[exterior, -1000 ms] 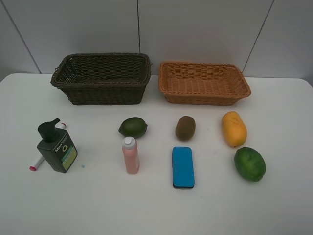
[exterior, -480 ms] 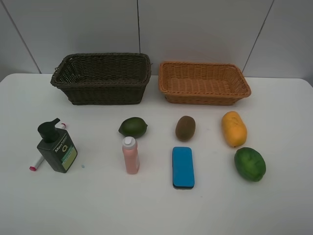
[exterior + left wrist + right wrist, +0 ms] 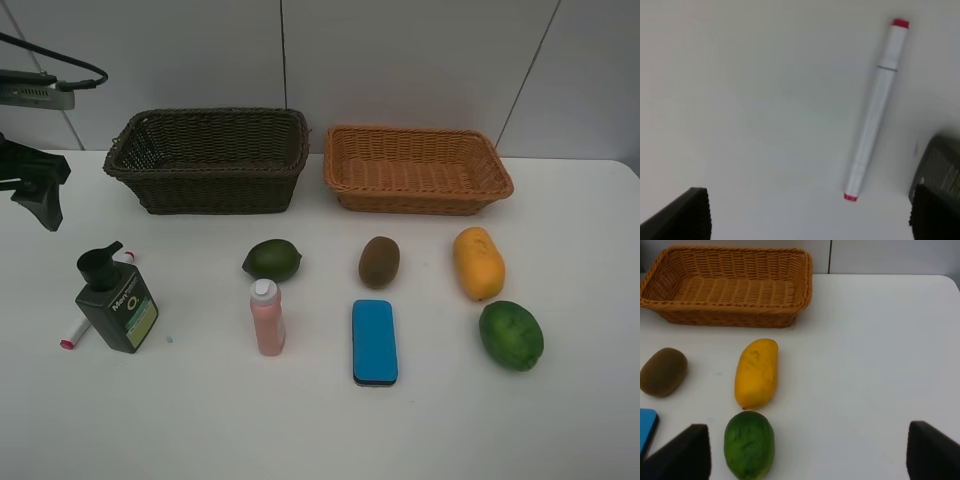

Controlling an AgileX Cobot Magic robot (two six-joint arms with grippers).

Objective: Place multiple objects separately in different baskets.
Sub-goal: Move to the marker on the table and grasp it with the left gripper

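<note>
On the white table the dark green pump bottle [image 3: 118,300] stands at the left with the small white-pink tube [image 3: 75,333] lying beside it. The pink bottle [image 3: 267,318], a green fruit [image 3: 272,260], the kiwi [image 3: 379,261], the blue eraser [image 3: 374,341], the mango [image 3: 478,262] and a second green fruit [image 3: 511,335] are spread out to the right. The dark brown basket [image 3: 215,190] and the tan basket [image 3: 415,200] stand at the back, both empty. My left gripper [image 3: 42,200] hovers at the far left, open, above the tube [image 3: 872,107]. My right gripper [image 3: 807,455] is open outside the exterior view.
The left wrist view shows a corner of the pump bottle [image 3: 940,165]. The right wrist view shows the tan basket [image 3: 725,315], kiwi [image 3: 663,371], green fruit [image 3: 749,444] and eraser edge [image 3: 646,427]. A tiled wall rises behind the baskets.
My left arm has come into the exterior view at the far left. No object has moved.
</note>
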